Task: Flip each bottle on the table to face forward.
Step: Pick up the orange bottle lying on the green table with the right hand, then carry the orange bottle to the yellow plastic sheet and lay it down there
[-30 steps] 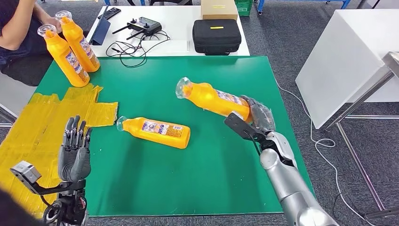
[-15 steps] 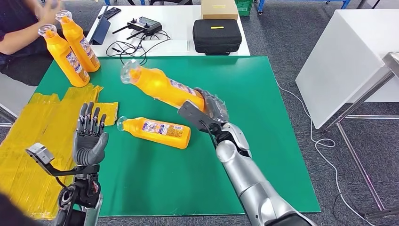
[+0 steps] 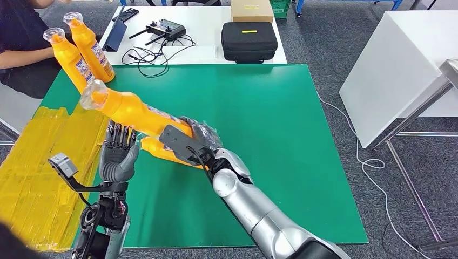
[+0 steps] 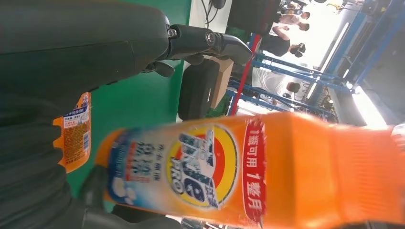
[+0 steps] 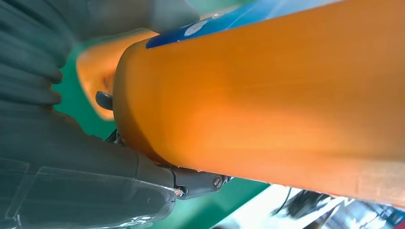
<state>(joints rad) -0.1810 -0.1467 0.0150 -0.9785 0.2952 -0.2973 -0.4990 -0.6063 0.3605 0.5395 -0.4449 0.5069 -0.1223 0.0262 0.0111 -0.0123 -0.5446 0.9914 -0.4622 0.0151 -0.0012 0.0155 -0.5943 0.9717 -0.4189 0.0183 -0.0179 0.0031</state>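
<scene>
Head view: the right robot hand (image 3: 202,137) is clamped around the base of a bottle (image 3: 129,109), held in the air and tilted, cap end up and pointing toward the 2 upright bottles (image 3: 81,51) at the far left corner of the green tabletop (image 3: 281,124). A second bottle (image 3: 162,151) lies on the tabletop directly beneath the held one, mostly hidden by it. The left robot hand (image 3: 119,156) is raised just below the held bottle, fingers apart, holding nothing.

Left wrist view: the held bottle's (image 4: 239,167) front label faces this camera, and the lying bottle's (image 4: 74,138) back label shows beyond the fingers.

Right wrist view: the bottle's (image 5: 267,100) base sits deep in the grip.

To do this step well, I would bring the held bottle down into the open left hand for a handover, and keep it clear of the lying bottle.
</scene>
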